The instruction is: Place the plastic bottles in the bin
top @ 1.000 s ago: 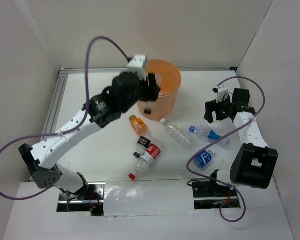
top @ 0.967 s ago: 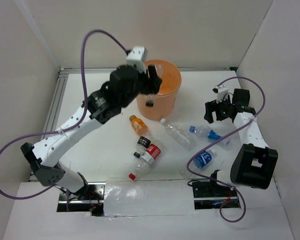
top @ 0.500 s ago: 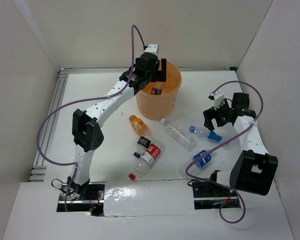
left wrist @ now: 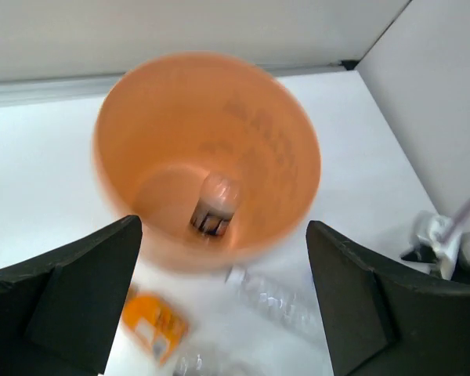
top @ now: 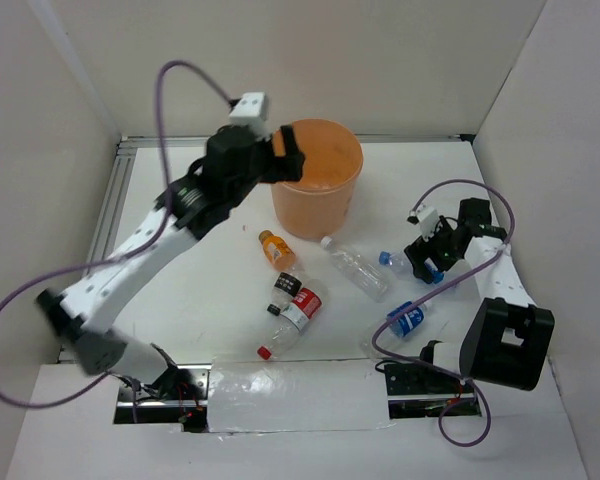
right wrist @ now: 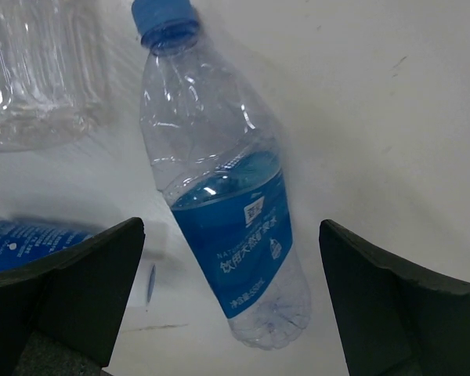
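The orange bin (top: 352,170) stands at the back centre. A dark-labelled bottle (left wrist: 215,208) lies inside the bin (left wrist: 276,145). My left gripper (top: 278,165) hovers over its near left rim, open and empty (left wrist: 223,235). On the table lie an orange-labelled bottle (top: 273,247), a red-labelled bottle (top: 302,305), a clear bottle (top: 357,268) and a blue-labelled bottle (top: 408,319). My right gripper (top: 427,260) is low over another blue-labelled bottle (right wrist: 229,213). Its fingers are open (right wrist: 231,227) on either side of the bottle without touching it.
A dark-capped bottle (top: 285,285) lies beside the red-labelled one. White walls close in the table at the back and both sides. A metal rail (top: 110,215) runs along the left edge. The clear bottle (right wrist: 39,70) lies just left of the right gripper.
The left gripper opened over the bin and let a bottle drop inside, then drew back toward the bin's left rim. The right gripper came down and toward the front over the blue-labelled bottle.
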